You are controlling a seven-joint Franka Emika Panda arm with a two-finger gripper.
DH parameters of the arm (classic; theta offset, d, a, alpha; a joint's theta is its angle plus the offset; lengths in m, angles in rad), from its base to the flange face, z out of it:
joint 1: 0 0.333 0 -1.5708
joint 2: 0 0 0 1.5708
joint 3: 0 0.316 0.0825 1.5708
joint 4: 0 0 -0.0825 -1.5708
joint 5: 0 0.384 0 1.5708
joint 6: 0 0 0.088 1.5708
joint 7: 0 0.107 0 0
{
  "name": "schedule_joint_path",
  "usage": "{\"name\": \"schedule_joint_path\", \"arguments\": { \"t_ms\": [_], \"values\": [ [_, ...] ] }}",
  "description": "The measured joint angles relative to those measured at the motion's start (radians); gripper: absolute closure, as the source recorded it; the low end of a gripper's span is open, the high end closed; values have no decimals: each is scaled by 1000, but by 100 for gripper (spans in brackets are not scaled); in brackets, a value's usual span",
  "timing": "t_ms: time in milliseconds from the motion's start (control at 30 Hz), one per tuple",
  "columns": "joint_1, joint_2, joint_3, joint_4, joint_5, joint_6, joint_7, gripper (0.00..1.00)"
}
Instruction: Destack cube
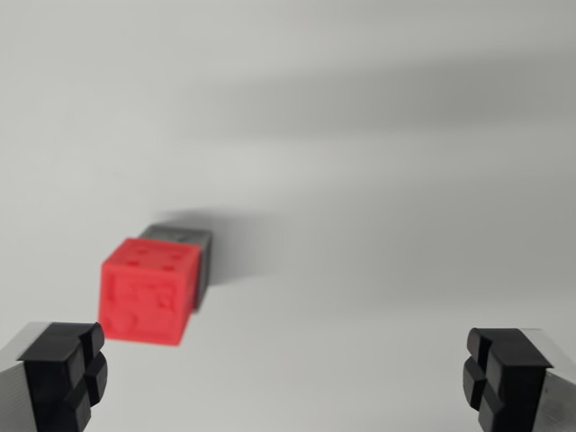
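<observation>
Gripper (283,378) first: it is spread wide and holds nothing, with bare bench showing across the whole gap between its two fingertips. Only the tips of the fingers come into the wrist view, one at the bottom corner on the wrist view's left (65,373) and one at the bottom corner on the wrist view's right (504,373). Each has a black, notched pad on a grey metal body.

Next in size is the bench (378,180), a plain white surface that fills the rest of the view. Soft grey bands of shadow run across it beyond the gripper, toward the upper right of the view.

Ahead of the gripper, and off toward its left finger rather than centred in the gap, is the red cube (147,290). It is blurred, but small round holes show on its top face and raised relief marks on the face turned toward the camera. It is apart from the left fingertip, just beyond and slightly inward of it, and well apart from the right one.

Smallest in what shows is the grey cube (184,238), mostly hidden behind the red cube on the side away from the gripper. Only its top and a strip of its right face are visible. Whether the red cube sits on it or just in front of it cannot be told from this view. A dark shadow trails from the pair to the right.
</observation>
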Motion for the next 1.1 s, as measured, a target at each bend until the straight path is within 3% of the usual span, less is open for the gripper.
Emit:
{"name": "schedule_joint_path", "arguments": {
  "t_ms": [500, 1100],
  "values": [
    [47, -2, 31, -92, 9, 73, 129, 0],
    [116, 28, 78, -187, 24, 179, 313, 0]
  ]
}}
